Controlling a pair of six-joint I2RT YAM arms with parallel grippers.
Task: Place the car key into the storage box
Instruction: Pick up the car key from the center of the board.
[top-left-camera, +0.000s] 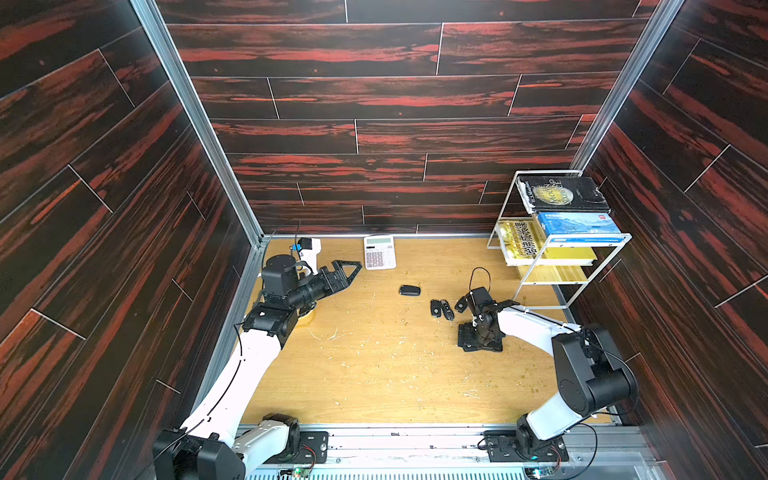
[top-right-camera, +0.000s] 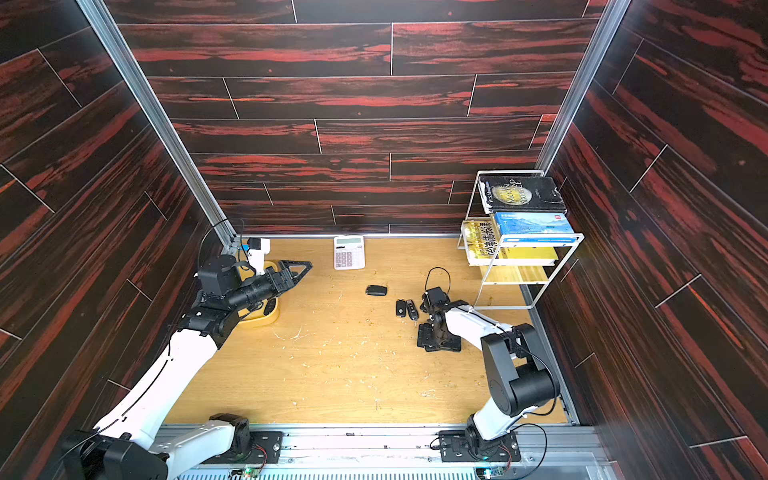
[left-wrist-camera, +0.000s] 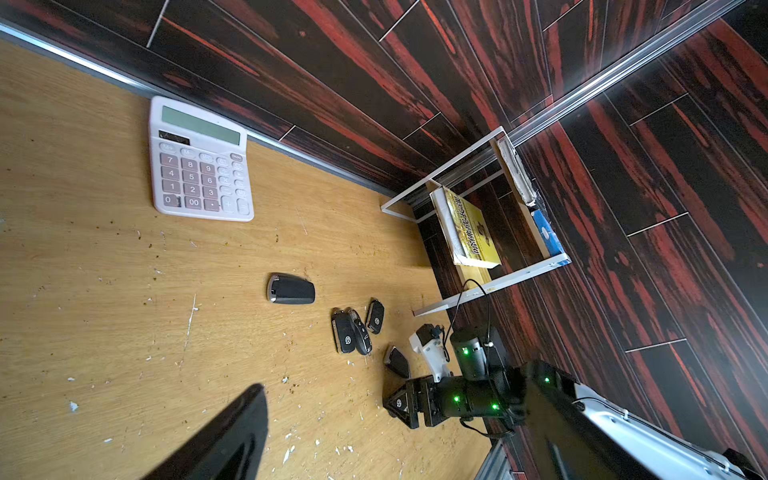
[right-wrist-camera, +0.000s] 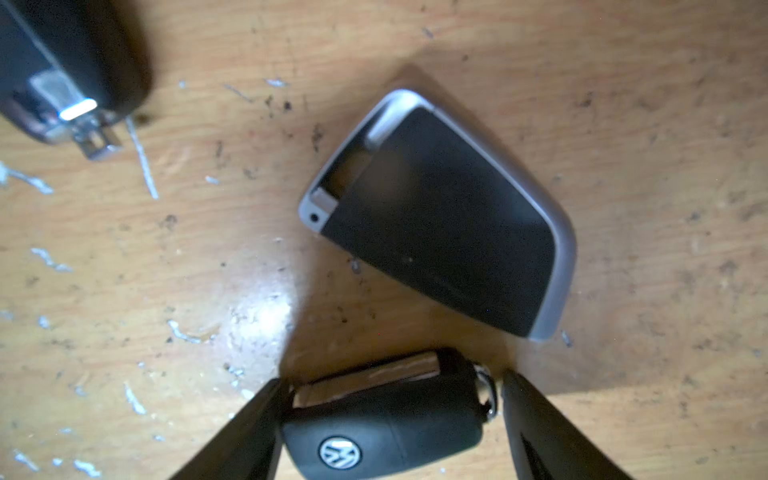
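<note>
Right wrist, lower centre: straddles key (right-wrist-camera: 386, 428) end to end with right gripper (right-wrist-camera: 390, 378) spread, not yet pinching; long axis finger to finger. Leaves box (top-right-camera: 266, 321) well apart at mid-left of a top view, under left arm (top-right-camera: 249, 293).

walls (top-left-camera: 374, 104): dark red-black wood-grain panels | floor (top-left-camera: 374, 374): scratched light wood | furniture: white wire rack (top-left-camera: 552, 283) holding books (top-left-camera: 561, 193)
</note>
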